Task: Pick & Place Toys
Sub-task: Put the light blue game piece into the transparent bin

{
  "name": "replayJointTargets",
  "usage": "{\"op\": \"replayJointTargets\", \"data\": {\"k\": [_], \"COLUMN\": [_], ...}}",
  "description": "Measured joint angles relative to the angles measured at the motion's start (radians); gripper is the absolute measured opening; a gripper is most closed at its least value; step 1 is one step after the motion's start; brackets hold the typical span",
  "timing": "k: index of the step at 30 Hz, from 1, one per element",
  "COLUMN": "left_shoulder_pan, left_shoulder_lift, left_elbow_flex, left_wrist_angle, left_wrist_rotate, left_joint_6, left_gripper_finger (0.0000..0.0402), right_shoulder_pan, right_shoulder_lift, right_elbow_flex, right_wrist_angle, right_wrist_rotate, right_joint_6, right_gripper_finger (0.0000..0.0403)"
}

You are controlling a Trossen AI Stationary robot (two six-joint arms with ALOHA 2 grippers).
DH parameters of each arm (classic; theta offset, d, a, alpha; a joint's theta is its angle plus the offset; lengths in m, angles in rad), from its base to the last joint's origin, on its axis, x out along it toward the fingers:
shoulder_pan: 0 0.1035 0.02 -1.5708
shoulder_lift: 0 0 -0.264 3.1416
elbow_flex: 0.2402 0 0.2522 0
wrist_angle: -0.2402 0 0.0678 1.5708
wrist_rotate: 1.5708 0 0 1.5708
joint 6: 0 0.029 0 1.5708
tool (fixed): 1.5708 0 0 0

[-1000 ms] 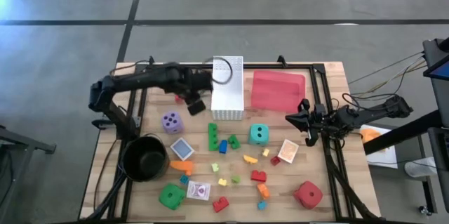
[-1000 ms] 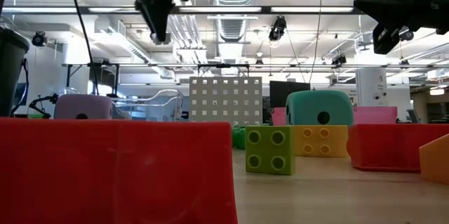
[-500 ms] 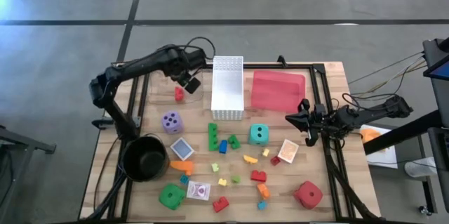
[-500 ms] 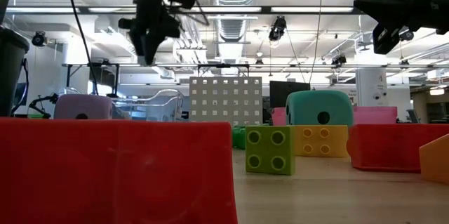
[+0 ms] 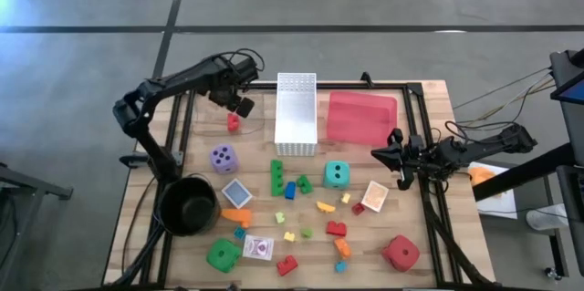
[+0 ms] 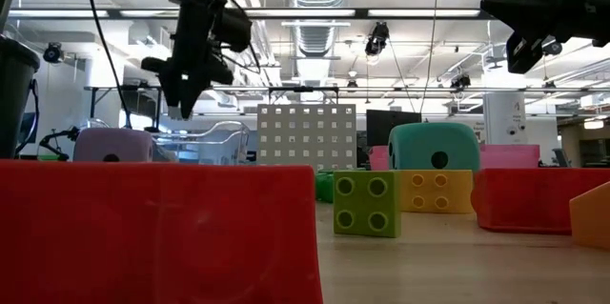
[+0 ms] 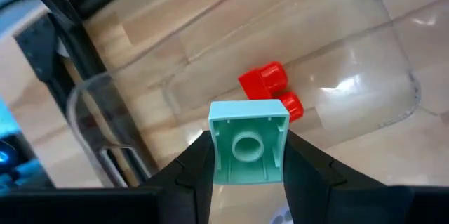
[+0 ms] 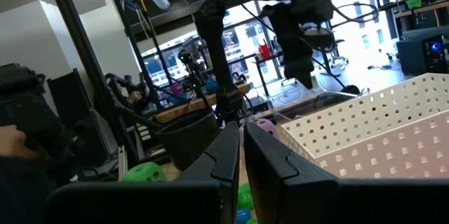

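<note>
My left gripper (image 5: 240, 104) hangs over the table's far left part, shut on a pale teal brick (image 7: 247, 143). Below it a clear plastic tray (image 7: 337, 55) lies on the wood with a red brick (image 7: 270, 89) in it; the same red brick (image 5: 234, 122) shows in the high view. More toys lie on the near half: a purple die (image 5: 223, 157), a teal die (image 5: 337, 174), a green die (image 5: 222, 254), a red die (image 5: 400, 252) and several small bricks. My right gripper (image 5: 392, 156) waits shut at the right edge. My left gripper pinches the teal brick by two opposite side walls (image 7: 214, 155) between its two fingers. The fingers come from above and point steeply down. The brick hangs lifted clear above the clear tray, its square face with a round ring turned up toward the wrist.
A white perforated basket (image 5: 296, 113) and a red tray (image 5: 360, 118) stand at the far middle, right of my left gripper. A round black pot (image 5: 189, 204) sits at the near left. Card packs (image 5: 236, 192) (image 5: 375, 196) lie among the bricks.
My left gripper has swung away from the white basket toward the table's far left, sunk lower and rolled about its own axis. It has kept hold of the teal brick and now hangs over the clear tray with the red brick.
</note>
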Motion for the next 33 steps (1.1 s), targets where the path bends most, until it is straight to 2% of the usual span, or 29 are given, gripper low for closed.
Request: {"op": "replayJointTargets", "data": {"k": [4,14,26,33], "left_shoulder_pan": [0.015,0.027,0.028,0.028], "left_shoulder_lift": [0.000,0.016,0.110,0.124], "left_elbow_flex": [-0.037,-0.107,-0.118,-0.117], "left_wrist_angle": [0.047,0.092,0.138,0.145], "left_wrist_rotate": [0.034,0.045,0.075,0.083], "left_joint_6": [0.005,0.002,0.012,0.019], "left_gripper_finger": [0.0127,0.0127,0.0127,0.0127], "right_shoulder_pan": [0.000,0.000,0.000,0.000], "right_shoulder_lift": [0.000,0.000,0.000,0.000], "right_elbow_flex": [0.000,0.000,0.000,0.000], "right_wrist_angle": [0.000,0.000,0.000,0.000], "right_wrist_rotate": [0.000,0.000,0.000,0.000], "right_joint_6": [0.000,0.000,0.000,0.000], "right_gripper_finger": [0.0021,0.0021,0.0021,0.0021]}}
